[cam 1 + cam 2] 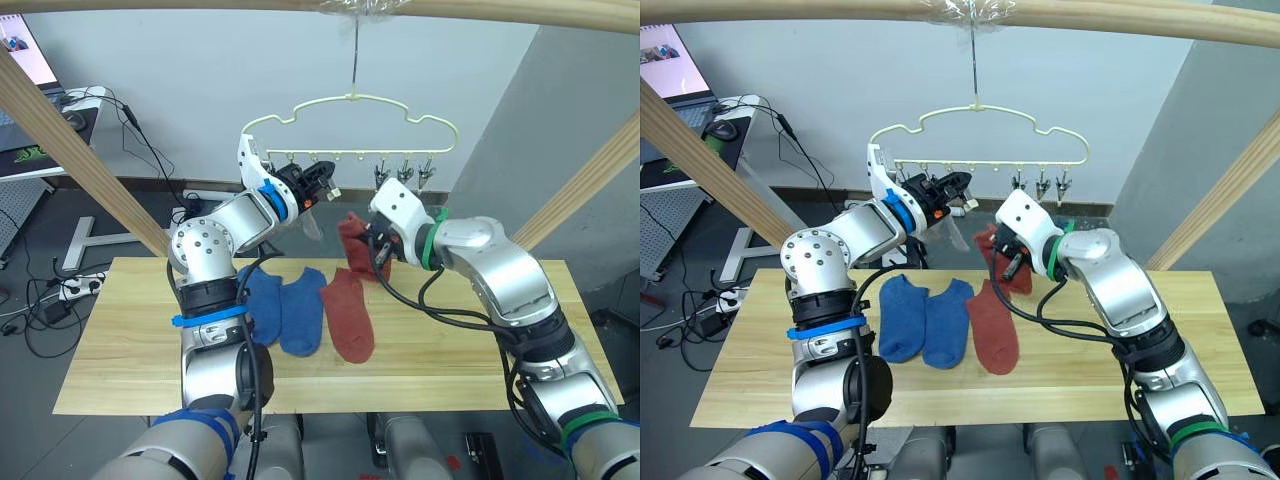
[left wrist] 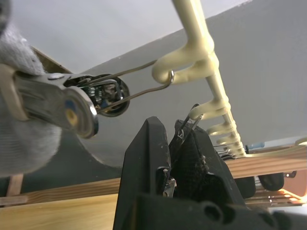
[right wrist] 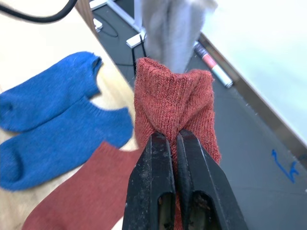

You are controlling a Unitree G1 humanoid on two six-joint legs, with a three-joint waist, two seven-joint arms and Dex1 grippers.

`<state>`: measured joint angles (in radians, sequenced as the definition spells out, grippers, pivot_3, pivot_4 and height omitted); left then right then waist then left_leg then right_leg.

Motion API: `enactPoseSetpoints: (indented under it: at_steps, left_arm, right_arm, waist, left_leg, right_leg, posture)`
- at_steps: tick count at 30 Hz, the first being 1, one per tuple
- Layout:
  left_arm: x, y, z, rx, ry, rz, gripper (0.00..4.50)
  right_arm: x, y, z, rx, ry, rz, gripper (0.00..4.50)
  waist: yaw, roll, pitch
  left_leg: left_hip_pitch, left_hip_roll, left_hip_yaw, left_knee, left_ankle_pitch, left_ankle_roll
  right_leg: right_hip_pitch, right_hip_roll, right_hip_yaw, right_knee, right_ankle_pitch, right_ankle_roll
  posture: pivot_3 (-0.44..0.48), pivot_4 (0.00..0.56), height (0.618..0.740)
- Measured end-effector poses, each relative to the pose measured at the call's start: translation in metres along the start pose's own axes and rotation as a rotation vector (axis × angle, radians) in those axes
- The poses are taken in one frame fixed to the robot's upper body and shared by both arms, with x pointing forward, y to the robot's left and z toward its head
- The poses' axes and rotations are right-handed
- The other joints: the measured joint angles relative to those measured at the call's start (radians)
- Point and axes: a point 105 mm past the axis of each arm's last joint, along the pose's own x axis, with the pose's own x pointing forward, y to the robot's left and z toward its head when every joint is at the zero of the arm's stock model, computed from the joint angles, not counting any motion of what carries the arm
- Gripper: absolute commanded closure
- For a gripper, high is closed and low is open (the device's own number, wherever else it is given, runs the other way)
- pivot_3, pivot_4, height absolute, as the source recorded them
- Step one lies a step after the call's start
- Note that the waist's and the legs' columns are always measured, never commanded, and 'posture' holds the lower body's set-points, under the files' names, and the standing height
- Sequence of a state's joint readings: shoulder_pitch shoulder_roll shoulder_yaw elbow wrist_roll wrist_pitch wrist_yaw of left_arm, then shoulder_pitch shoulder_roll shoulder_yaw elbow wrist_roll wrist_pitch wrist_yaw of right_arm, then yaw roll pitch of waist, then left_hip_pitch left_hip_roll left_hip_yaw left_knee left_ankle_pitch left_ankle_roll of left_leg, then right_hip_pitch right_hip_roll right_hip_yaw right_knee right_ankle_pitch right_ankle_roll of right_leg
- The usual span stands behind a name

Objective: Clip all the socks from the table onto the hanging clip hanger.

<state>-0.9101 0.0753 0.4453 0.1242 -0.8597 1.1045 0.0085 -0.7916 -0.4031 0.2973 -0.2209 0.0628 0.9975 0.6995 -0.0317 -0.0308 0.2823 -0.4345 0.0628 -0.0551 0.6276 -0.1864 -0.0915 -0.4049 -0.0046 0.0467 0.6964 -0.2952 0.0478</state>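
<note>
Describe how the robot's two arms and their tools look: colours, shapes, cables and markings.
Both arms are rounded silver-grey metal segments with black joints and looping black cables. The left arm wears blue tape bands; the right arm wears green bands. Each white wrist ends in a tool of two black fingers: the left tool and the right tool.

Head pair: set high, facing forward and down over the worktop (image 1: pixel 120 370), both taking in the clip hanger (image 1: pixel 350 120) and socks. Left wrist view: very near, aimed upward along the left hand (image 2: pixel 180 143) at the hanger's clips. Right wrist view: close, aimed down along the right hand (image 3: pixel 173 143) over a rust-red sock (image 3: pixel 175 103) toward worktop and floor.
</note>
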Motion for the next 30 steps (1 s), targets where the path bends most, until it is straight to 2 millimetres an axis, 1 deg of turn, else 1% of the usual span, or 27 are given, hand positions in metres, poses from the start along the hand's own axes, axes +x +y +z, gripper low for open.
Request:
enactPoseSetpoints:
  at_steps: [7, 13, 20, 25, 30]
  left_arm:
    - [0.001, -0.001, -0.002, 0.007, 0.006, -0.001, 4.30]
    - [0.003, -0.003, -0.001, 0.016, -0.003, -0.002, 4.30]
    - [0.003, -0.002, -0.001, 0.017, -0.007, 0.001, 4.30]
    - [0.003, -0.002, -0.001, 0.017, -0.011, 0.002, 4.30]
    - [0.004, -0.003, -0.003, 0.024, -0.005, 0.001, 4.30]
  right_arm:
    - [0.005, -0.007, 0.017, -0.030, -0.040, -0.006, 4.48]
    - [0.011, -0.001, 0.027, -0.049, -0.062, 0.028, 4.48]
    - [0.017, 0.005, 0.028, -0.052, -0.063, 0.050, 4.48]
    - [0.019, -0.001, 0.037, -0.066, -0.078, 0.029, 4.48]
    - [0.019, -0.006, 0.034, -0.066, -0.069, 0.017, 4.48]
  waist:
    - [0.000, 0.000, 0.000]
    - [0.000, 0.000, 0.000]
    - [0.000, 0.000, 0.000]
    - [0.001, 0.000, 0.000]
    - [0.001, 0.000, 0.000]
  left_leg:
    - [0.000, 0.000, 0.000, 0.000, 0.000, 0.000]
    - [0.000, 0.000, 0.000, 0.000, 0.000, -0.001]
    - [0.000, 0.000, 0.000, 0.000, 0.000, -0.001]
    - [0.000, 0.000, 0.000, 0.000, 0.000, 0.000]
    - [0.000, 0.000, 0.000, 0.000, 0.000, 0.000]
  right_leg:
    - [0.000, 0.000, 0.000, 0.000, 0.000, 0.000]
    - [0.000, 0.000, 0.000, 0.000, 0.000, 0.000]
    - [0.000, 0.000, 0.000, 0.000, 0.000, 0.000]
    - [0.000, 0.000, 0.000, 0.000, 0.000, 0.000]
    - [0.000, 0.000, 0.000, 0.000, 0.000, 0.000]
  posture:
    - [-0.004, 0.218, 0.740]
    - [0.001, 0.217, 0.740]
    - [0.003, 0.217, 0.740]
    - [0.003, 0.217, 0.740]
    - [0.003, 0.217, 0.740]
